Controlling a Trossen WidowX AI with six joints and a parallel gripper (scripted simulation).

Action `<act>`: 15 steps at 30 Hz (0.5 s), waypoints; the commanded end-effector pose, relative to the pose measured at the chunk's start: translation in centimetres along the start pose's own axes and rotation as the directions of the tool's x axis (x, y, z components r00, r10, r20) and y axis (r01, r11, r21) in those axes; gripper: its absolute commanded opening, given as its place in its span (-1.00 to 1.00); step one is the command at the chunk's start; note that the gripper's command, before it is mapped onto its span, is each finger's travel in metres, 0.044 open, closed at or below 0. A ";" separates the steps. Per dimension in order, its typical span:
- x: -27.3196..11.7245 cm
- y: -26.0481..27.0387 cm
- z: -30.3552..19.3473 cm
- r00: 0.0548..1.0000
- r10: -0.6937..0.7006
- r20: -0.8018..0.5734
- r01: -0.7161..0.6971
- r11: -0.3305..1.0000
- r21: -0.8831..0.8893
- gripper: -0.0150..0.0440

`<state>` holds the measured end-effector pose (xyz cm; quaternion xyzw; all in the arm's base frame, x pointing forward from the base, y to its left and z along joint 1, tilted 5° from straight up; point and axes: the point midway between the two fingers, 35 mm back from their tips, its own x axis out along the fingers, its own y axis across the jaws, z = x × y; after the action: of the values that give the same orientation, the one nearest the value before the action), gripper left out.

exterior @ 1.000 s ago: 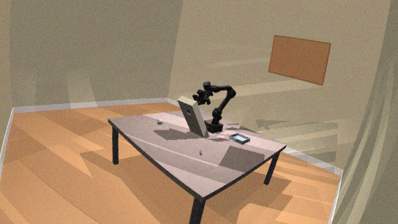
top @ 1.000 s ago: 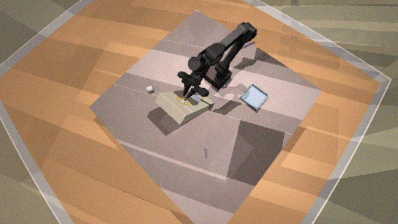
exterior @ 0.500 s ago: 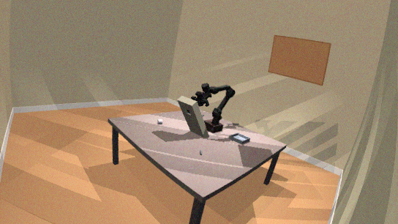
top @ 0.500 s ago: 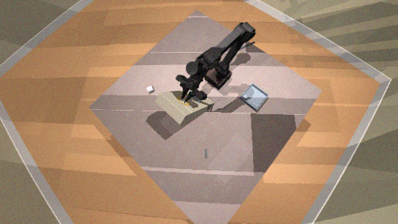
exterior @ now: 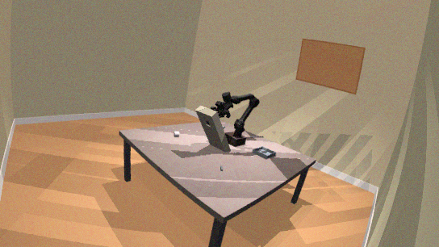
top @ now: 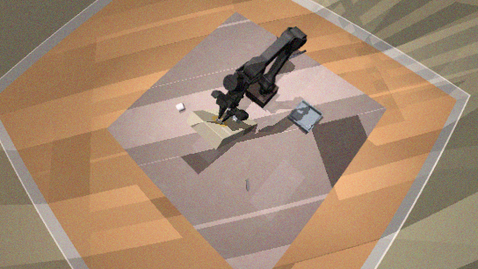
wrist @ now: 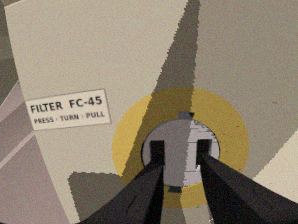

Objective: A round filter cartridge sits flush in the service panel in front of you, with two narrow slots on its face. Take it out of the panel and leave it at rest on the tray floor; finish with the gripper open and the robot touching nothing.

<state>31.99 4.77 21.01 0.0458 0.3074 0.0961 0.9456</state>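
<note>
The beige service panel (top: 205,132) (exterior: 216,133) (wrist: 95,45) stands tilted on the table. In the wrist view the round grey-white filter cartridge (wrist: 175,132) sits in the panel inside a yellow ring (wrist: 131,145), with two dark slots side by side on its face. My gripper (top: 221,120) (exterior: 217,111) (wrist: 181,162) is partly open with nothing between the fingers. Its two fingertips are at the lower ends of the two slots; whether they are inside is hard to tell. The tray (top: 312,116) (exterior: 264,152) is empty, beside the arm's base.
A small white block (top: 180,106) (exterior: 177,133) lies on the table beyond the panel's side. A small grey piece (top: 247,185) (exterior: 221,168) lies behind the panel. A label (wrist: 70,110) is on the panel face, left of the ring in the wrist view.
</note>
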 end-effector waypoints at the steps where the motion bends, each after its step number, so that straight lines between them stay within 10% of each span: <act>1: 0.0 0.0 0.1 1.000 -0.003 0.000 0.003 1.000 0.002 -0.14; 15: 0.0 0.0 0.3 1.000 -0.003 0.000 0.003 1.000 0.002 -0.14</act>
<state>32.09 4.81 21.05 0.0456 0.3088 0.0965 0.9451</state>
